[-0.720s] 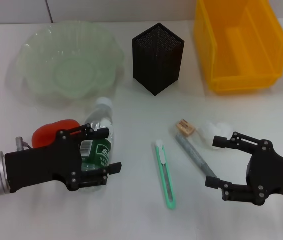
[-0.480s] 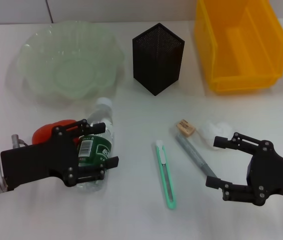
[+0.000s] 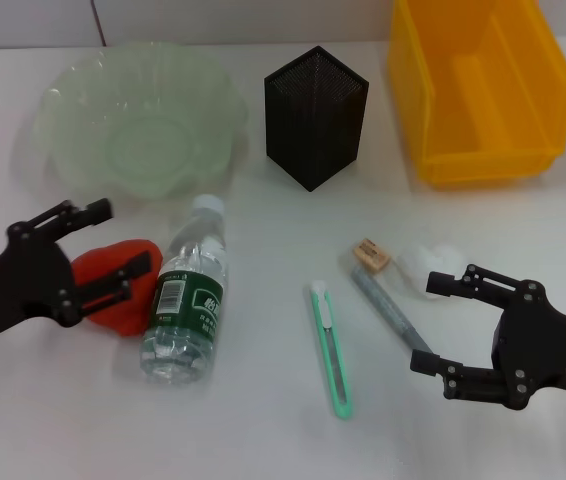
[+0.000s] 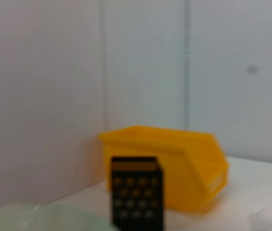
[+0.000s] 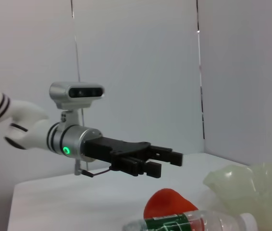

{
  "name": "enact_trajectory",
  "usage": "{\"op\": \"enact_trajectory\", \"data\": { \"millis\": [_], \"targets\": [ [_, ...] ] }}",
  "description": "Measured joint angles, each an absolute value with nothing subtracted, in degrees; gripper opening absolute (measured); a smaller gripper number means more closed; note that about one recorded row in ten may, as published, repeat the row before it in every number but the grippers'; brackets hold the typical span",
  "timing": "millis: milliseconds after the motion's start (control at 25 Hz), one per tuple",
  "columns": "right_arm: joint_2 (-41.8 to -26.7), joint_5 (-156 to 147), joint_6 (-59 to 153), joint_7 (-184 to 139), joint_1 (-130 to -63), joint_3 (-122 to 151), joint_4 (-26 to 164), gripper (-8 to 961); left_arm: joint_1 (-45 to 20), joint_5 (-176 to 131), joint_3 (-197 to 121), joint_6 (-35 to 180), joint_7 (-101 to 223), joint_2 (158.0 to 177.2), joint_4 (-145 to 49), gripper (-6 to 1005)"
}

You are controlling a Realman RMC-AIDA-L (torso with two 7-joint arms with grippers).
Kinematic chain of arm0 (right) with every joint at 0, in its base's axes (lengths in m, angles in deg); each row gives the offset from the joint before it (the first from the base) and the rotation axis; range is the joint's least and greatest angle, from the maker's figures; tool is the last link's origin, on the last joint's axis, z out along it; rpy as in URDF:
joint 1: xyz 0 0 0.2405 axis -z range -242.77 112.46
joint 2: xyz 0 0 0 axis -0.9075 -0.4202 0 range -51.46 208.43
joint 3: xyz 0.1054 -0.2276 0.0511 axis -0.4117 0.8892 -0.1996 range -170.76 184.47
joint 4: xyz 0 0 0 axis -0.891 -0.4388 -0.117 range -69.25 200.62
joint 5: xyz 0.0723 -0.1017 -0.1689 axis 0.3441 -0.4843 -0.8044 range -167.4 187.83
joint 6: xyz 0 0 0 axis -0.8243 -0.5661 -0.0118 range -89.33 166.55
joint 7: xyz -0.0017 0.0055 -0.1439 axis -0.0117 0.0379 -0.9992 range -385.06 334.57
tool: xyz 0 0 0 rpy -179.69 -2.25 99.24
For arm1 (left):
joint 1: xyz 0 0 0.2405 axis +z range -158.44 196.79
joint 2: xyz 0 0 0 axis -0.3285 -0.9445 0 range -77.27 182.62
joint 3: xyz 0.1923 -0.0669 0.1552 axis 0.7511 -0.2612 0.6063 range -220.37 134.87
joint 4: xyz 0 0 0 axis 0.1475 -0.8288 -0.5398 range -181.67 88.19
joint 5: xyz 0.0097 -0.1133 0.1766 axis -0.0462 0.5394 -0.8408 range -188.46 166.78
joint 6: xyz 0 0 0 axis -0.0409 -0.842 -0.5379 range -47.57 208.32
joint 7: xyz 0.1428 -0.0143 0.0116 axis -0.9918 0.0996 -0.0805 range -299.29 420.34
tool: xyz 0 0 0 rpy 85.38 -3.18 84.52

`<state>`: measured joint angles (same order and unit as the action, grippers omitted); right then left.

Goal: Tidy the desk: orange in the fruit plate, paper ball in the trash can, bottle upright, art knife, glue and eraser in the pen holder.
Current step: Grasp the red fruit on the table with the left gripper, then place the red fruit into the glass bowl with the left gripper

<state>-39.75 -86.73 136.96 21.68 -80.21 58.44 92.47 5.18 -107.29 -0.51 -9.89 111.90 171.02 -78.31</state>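
The orange lies at the left of the desk, beside the bottle. The bottle is on its side, white cap toward the fruit plate. My left gripper is open and hovers just over the orange without holding it; the right wrist view shows this left gripper above the orange and the bottle. My right gripper stands open near the glue. The eraser and paper ball lie just beyond it. The art knife lies mid-desk.
The pen holder stands at the back centre and the trash can at the back right. In the left wrist view the trash can, pen holder and the fruit plate's rim show ahead.
My left gripper has drawn back to the left, off the bottle, and now sits over the orange. The bottle stays lying on the desk. The right arm has not moved.
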Motion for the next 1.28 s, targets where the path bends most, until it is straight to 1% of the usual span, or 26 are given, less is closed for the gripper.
{"op": "enact_trajectory", "data": {
  "millis": [200,640,960,1160,1280],
  "targets": [
    [-39.82,-86.84,136.74,21.78,-80.38,58.44,92.40,818,6.13,-107.39,-1.30,-4.94,110.85,170.96,-76.62,785],
    [-39.82,-86.97,136.25,21.83,-80.09,58.44,92.49,818,5.52,-108.53,-0.77,0.00,109.46,171.05,-74.36,785],
    [-39.82,-86.96,135.98,21.86,-79.99,58.44,92.49,819,4.98,-110.58,-0.71,0.73,108.96,171.02,-74.69,588],
    [-39.82,-86.74,136.05,21.86,-79.75,58.44,92.60,819,5.26,-110.58,-1.08,0.74,109.28,171.09,-74.86,358],
    [-39.84,-86.69,136.16,21.87,-79.63,58.18,92.65,819,5.53,-110.27,-1.39,0.15,109.64,171.09,-75.82,276]
  ]
}}
